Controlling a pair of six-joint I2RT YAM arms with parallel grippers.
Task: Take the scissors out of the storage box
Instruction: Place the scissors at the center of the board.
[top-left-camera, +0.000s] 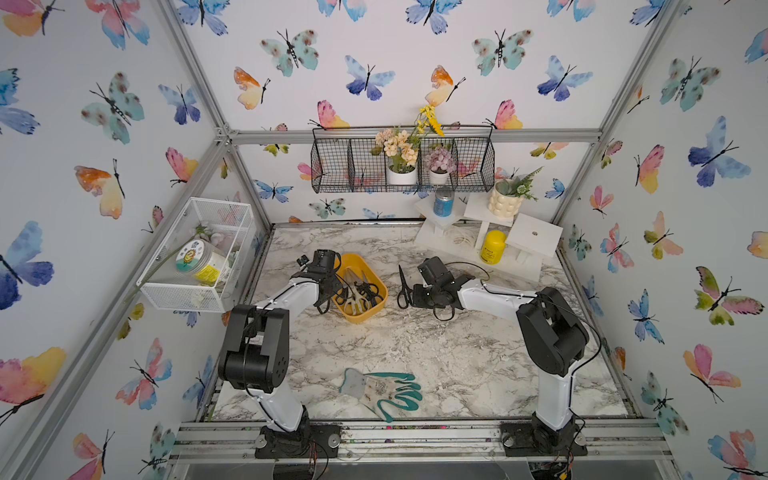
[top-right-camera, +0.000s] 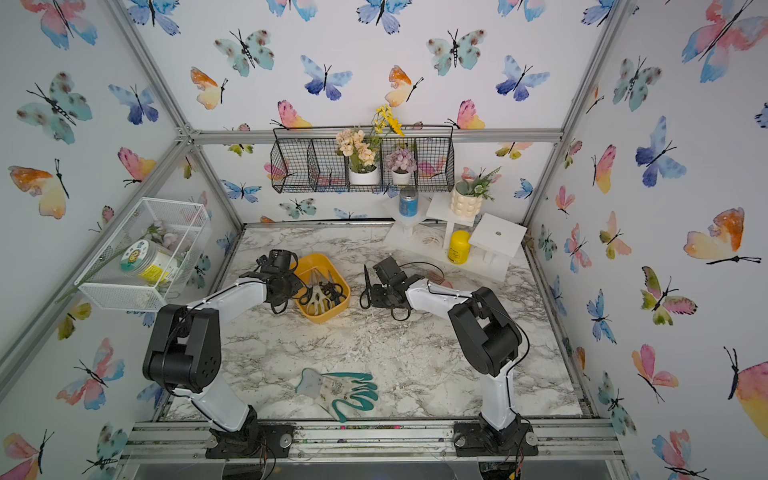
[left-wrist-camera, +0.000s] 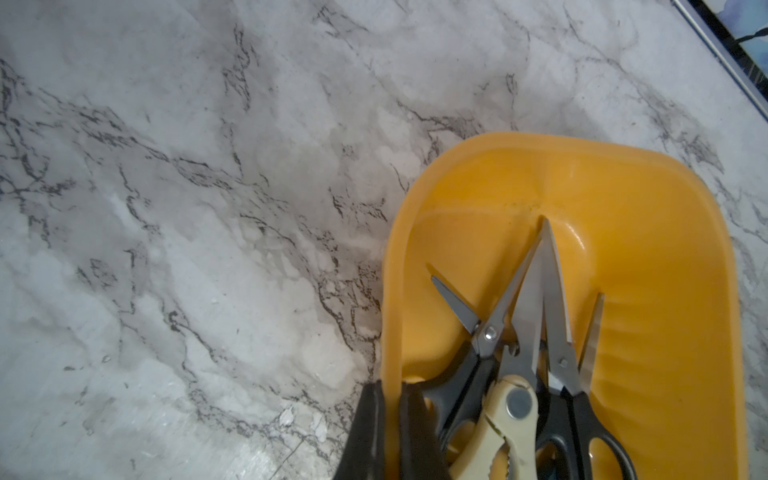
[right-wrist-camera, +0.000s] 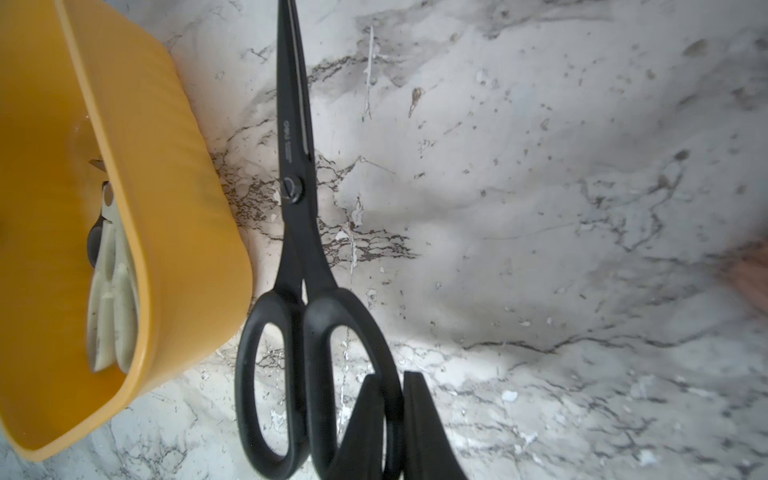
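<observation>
The yellow storage box (top-left-camera: 353, 262) (top-right-camera: 316, 262) stands on the marble table, left of centre. Inside lie several scissors: cream-handled shears (left-wrist-camera: 511, 415) (top-left-camera: 353, 301) between black-handled pairs (left-wrist-camera: 490, 332) (left-wrist-camera: 563, 365). My left gripper (left-wrist-camera: 390, 388) (top-left-camera: 332, 286) is shut on the box's left wall (left-wrist-camera: 388, 316), one finger inside and one outside. All-black scissors (right-wrist-camera: 293, 187) (top-left-camera: 402, 282) (top-right-camera: 366, 282) are outside the box, just right of it, blades pointing to the back. My right gripper (right-wrist-camera: 390, 378) (top-left-camera: 417, 297) is shut on one handle loop. Whether they touch the table is unclear.
Green garden gloves (top-left-camera: 382, 392) lie near the table's front edge. A yellow bottle (top-left-camera: 493, 246) and white stands (top-left-camera: 534, 239) fill the back right corner. A white mesh basket (top-left-camera: 199, 257) hangs on the left wall and a black wire basket (top-left-camera: 403, 164) on the back wall.
</observation>
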